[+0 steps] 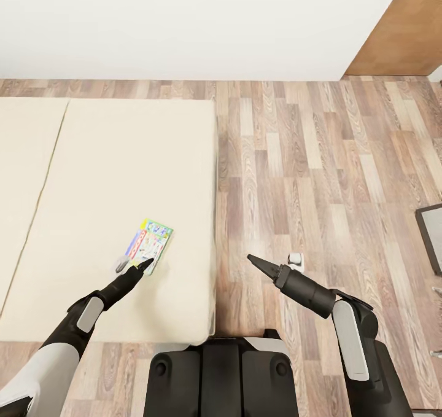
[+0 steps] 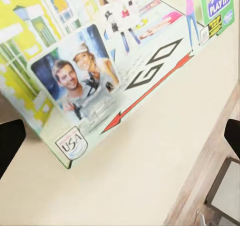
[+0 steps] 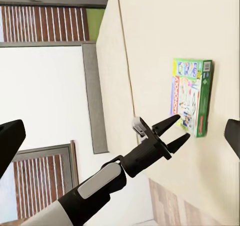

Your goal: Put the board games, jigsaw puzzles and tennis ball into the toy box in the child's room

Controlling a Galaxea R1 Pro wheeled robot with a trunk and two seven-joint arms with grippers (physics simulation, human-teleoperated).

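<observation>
A pale green board game [image 1: 149,244] with a printed cover lies flat on the bed [image 1: 110,159], near the bed's right edge. My left gripper [image 1: 134,265] is open and sits at the game's near end. In the left wrist view the game's corner [image 2: 100,71] lies close ahead between the two spread fingertips [image 2: 10,143]. The right wrist view shows the same game [image 3: 192,96] on the cream cover, with the left gripper [image 3: 172,131] open beside it. My right gripper [image 1: 270,260] is open over the wood floor, right of the bed, holding nothing.
Wood-plank floor [image 1: 319,177] stretches to the right of the bed. A white wall [image 1: 184,24] runs along the back, with a brown panel [image 1: 405,30] at the far right. A dark-framed object [image 1: 431,228] sits at the right edge. My base [image 1: 221,374] stands at the bed's near corner.
</observation>
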